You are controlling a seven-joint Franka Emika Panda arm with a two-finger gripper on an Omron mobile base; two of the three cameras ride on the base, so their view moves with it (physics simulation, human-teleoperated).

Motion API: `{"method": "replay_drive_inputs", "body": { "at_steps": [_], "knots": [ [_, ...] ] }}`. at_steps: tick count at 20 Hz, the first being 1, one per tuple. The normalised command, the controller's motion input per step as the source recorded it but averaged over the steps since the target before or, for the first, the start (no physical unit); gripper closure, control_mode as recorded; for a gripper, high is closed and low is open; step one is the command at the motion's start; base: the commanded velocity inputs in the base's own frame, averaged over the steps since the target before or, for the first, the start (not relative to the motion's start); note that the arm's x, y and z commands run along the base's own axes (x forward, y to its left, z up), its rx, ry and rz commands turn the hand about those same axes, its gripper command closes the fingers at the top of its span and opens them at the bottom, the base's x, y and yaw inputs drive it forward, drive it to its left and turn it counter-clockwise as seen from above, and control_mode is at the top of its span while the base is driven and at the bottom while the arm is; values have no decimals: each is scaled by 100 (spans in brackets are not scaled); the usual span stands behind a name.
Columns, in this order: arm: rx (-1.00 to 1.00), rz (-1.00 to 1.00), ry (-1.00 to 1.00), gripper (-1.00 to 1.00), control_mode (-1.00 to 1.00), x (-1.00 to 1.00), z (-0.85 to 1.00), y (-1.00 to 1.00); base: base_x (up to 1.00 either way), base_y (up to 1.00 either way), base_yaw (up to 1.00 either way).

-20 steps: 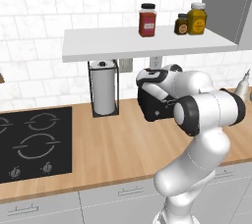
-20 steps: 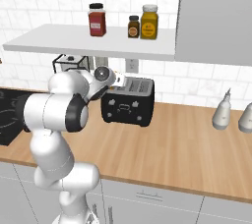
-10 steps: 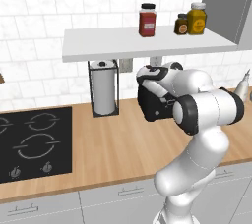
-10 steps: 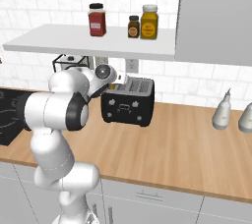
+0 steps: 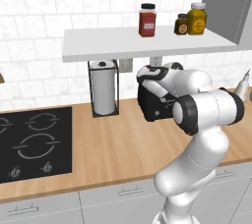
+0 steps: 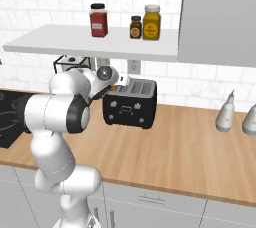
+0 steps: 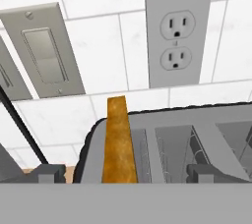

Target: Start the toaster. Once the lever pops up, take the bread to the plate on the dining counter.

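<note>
Wide open and holding nothing, my gripper [image 7: 125, 173] shows in the hand view as two dark finger tips [image 7: 49, 173] low in the frame, one at lower left and one at lower right, well apart. Between them, nearer the left tip, the bread [image 7: 116, 142] stands on edge in the left slot of the toaster [image 7: 197, 129], its brown crust rising above the silver-grey top. Neither tip touches it. Behind, on the white tiled wall, a double power socket [image 7: 178, 34] sits at upper right and a blank switch plate [image 7: 43, 51] at upper left.

From the left base view, my arm crosses the middle right of the frame and my hand covers the top of the black toaster [image 5: 153, 106], which stands on the wooden counter [image 5: 113, 144] just right of the paper towel roll [image 5: 104, 93]. A black hob [image 5: 30, 142] lies at lower left. On the white shelf [image 5: 147, 41] above stand a red jar [image 5: 147, 20] and two amber jars [image 5: 197, 18].

From the right base view, my gripper [image 6: 121, 83] hangs over the left end of the toaster [image 6: 131, 104], centre frame. Two grey bottles [image 6: 225, 114] stand on the counter at far right.
</note>
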Motion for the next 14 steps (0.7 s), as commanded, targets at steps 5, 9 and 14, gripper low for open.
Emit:
{"method": "replay_drive_inputs", "body": {
  "at_steps": [5,9,14],
  "knots": [
    [0,0,0,100,-100,0,-6,0,0,0,0],
    [0,0,0,100,-100,0,0,0,0,0,0],
    [0,0,0,100,-100,0,0,0,0,0,0]
  ]
}}
